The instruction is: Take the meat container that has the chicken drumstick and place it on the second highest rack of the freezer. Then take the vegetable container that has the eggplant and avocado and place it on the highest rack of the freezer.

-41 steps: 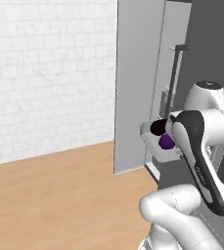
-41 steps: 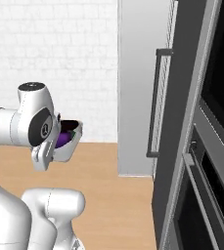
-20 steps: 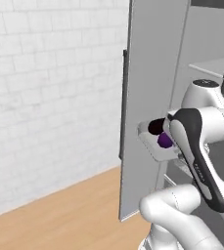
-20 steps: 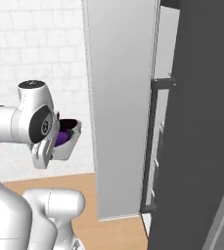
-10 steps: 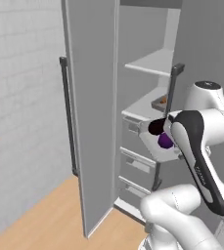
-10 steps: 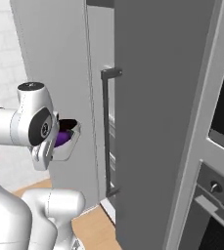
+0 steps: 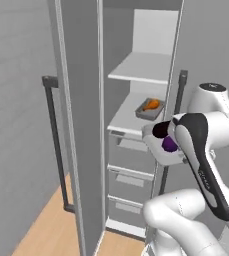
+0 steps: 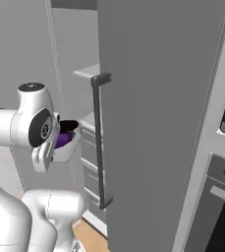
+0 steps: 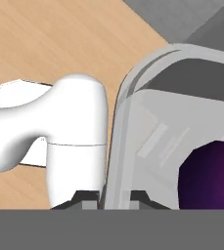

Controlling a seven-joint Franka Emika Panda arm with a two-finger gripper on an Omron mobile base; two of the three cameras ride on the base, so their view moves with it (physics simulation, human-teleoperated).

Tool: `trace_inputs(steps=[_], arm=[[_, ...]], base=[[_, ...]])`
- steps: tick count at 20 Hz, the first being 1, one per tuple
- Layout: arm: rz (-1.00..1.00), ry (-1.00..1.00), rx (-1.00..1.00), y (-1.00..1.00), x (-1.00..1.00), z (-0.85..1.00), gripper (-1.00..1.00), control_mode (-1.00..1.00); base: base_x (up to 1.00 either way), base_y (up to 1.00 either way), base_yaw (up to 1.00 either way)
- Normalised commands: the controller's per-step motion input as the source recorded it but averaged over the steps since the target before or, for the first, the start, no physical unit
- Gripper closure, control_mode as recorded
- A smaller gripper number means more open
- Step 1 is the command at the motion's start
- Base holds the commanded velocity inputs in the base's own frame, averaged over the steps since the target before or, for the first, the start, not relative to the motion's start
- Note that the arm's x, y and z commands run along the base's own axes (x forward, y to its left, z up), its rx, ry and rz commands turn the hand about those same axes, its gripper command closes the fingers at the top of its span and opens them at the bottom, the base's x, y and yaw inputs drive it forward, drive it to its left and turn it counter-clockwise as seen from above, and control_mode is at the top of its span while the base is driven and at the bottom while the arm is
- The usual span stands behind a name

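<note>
Left base view: gripper, clamped on the rim of the vegetable container with eggplant, sat below and right of the highest rack.

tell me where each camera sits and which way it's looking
Left base view: behind the arm to its left, facing into the open freezer; the drumstick tray sits on the second shelf; the arm rises lower right.
Right base view: behind the arm to its right, facing the freezer door's outer face; the arm rises at left.
Hand view: on the hand, looking along the gripper pinching the vegetable tray rim, wood floor beyond.
Both base views share that tray, eggplant and avocado.
</note>
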Motion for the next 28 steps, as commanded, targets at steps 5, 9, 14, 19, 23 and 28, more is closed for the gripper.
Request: trace_inputs(steps=[5, 9, 14, 19, 23, 28], arm=[[0.00, 0.00, 0.00, 0.00, 0.00, 0.00, 1.00, 1.00], [0.00, 0.00, 0.00, 0.00, 0.00, 0.00, 1.00, 1.00], [0.00, 0.00, 0.00, 0.00, 0.00, 0.00, 1.00, 1.00], [0.00, 0.00, 0.00, 0.00, 0.00, 0.00, 1.00, 1.00], [0.00, 0.00, 0.00, 0.00, 0.00, 0.00, 1.00, 1.00], [0.00, 0.00, 0.00, 0.00, 0.00, 0.00, 1.00, 1.00]], base=[[0.47, 0.38, -0.47], [0.45, 0.35, -0.45], [0.36, 0.36, -0.43], [0.23, 0.41, -0.39], [0.25, 0.46, -0.39], [0.29, 0.54, -0.32]])
